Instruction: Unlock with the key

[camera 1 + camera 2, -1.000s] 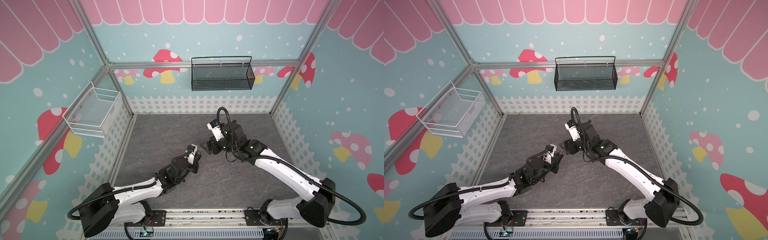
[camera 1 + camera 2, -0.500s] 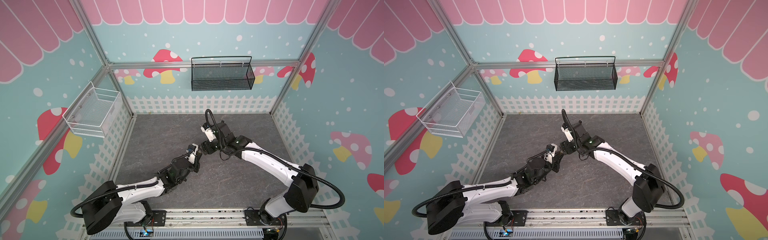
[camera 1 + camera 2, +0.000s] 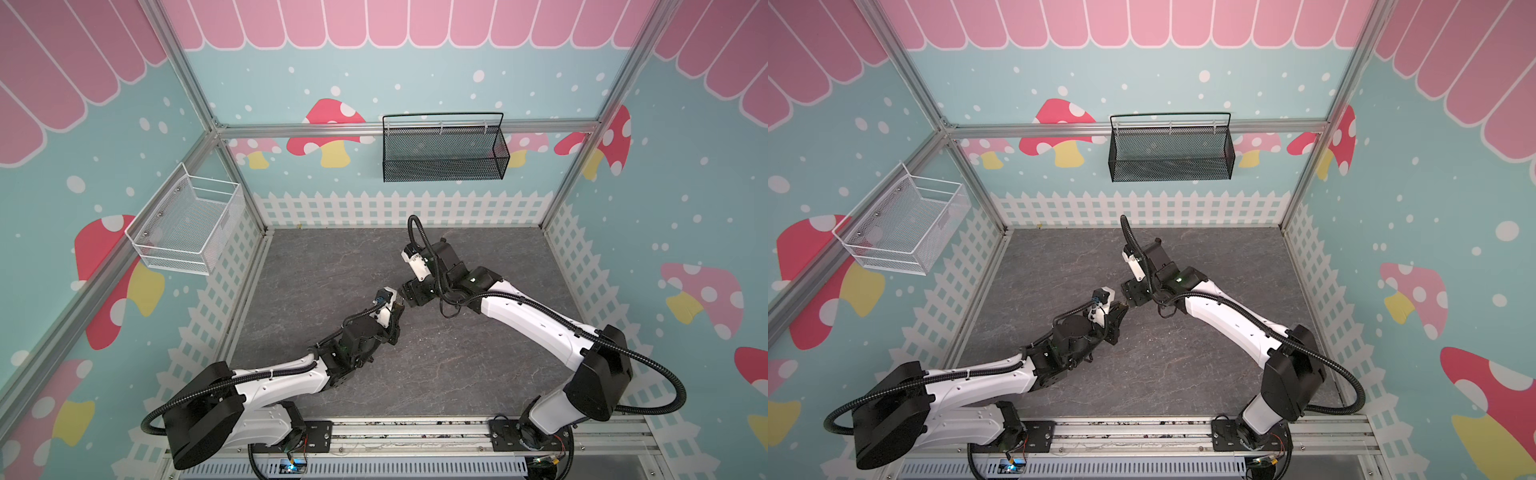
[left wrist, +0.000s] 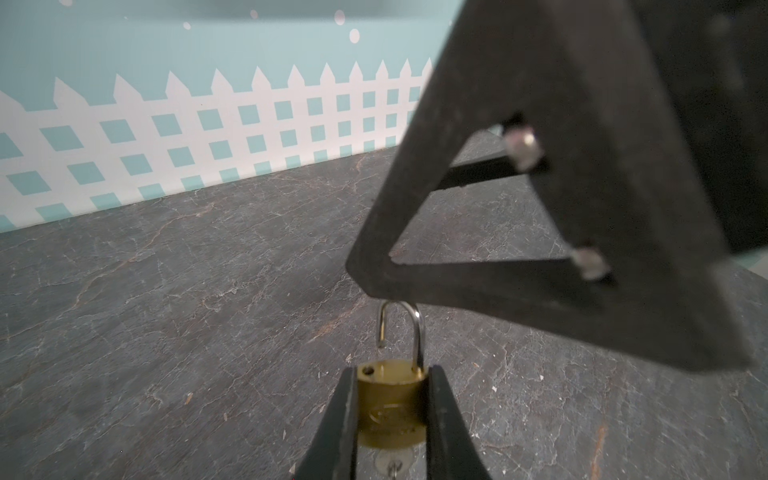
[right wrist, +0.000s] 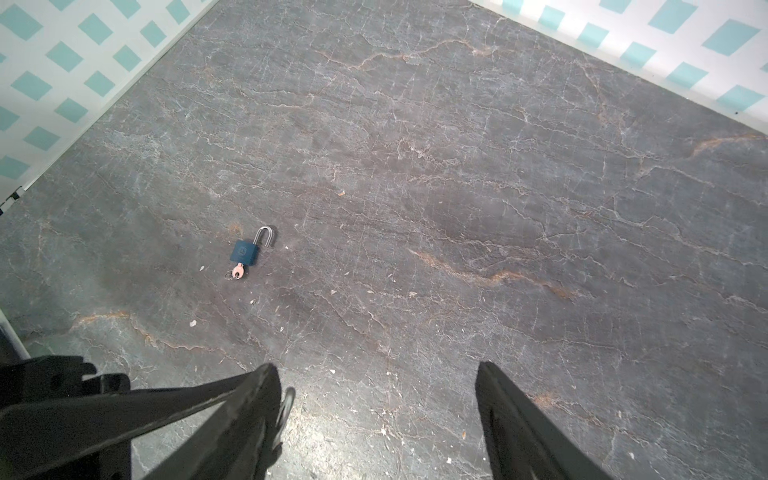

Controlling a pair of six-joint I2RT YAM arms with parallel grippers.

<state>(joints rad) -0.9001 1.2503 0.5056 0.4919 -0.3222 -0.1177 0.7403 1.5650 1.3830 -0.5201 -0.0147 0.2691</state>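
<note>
The right gripper, wide open and empty, has moved in close to the open shackle of the brass padlock, which the left gripper pinches. The key sits in its keyhole, so unlocking looks done.

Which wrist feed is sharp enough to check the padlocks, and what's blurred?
Left wrist view: brass padlock close and soft, its key blurred at the frame edge, right gripper finger a fuzzy dark mass. Right wrist view: blue padlock sharp but tiny.
</note>
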